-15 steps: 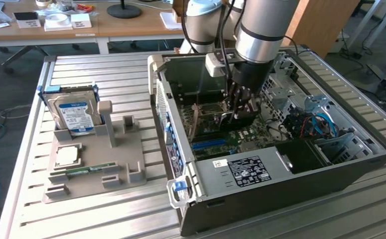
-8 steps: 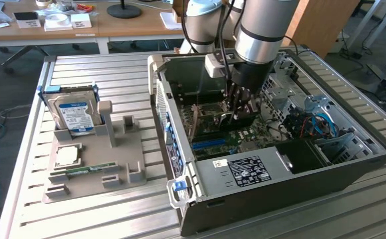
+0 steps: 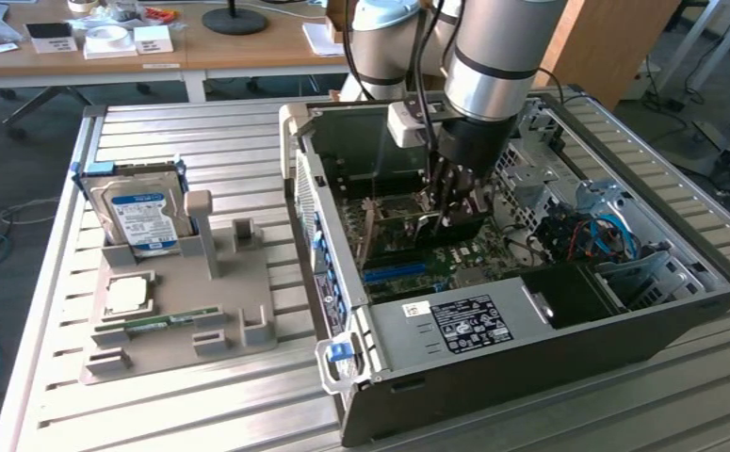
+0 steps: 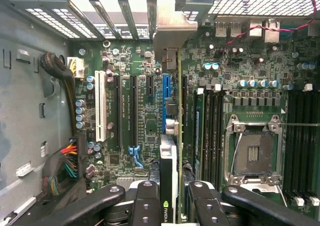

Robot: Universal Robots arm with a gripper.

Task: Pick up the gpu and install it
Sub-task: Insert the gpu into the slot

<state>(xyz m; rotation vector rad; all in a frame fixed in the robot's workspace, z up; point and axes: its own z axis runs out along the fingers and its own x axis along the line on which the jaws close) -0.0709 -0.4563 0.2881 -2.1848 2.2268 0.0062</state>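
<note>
The hand (image 3: 453, 209) reaches down inside the open case (image 3: 491, 367) on the bench (image 3: 176, 132), clamped on the gpu (image 4: 170, 161), which stands edge-on over the motherboard's (image 4: 142, 61) slots.

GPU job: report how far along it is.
Done: the gpu is picked up, clamped edge-on in the end effector inside the open case. In hand: it is held over the motherboard, lined up along the blue slot. Left: seating it; part of the slot shows bare.
</note>
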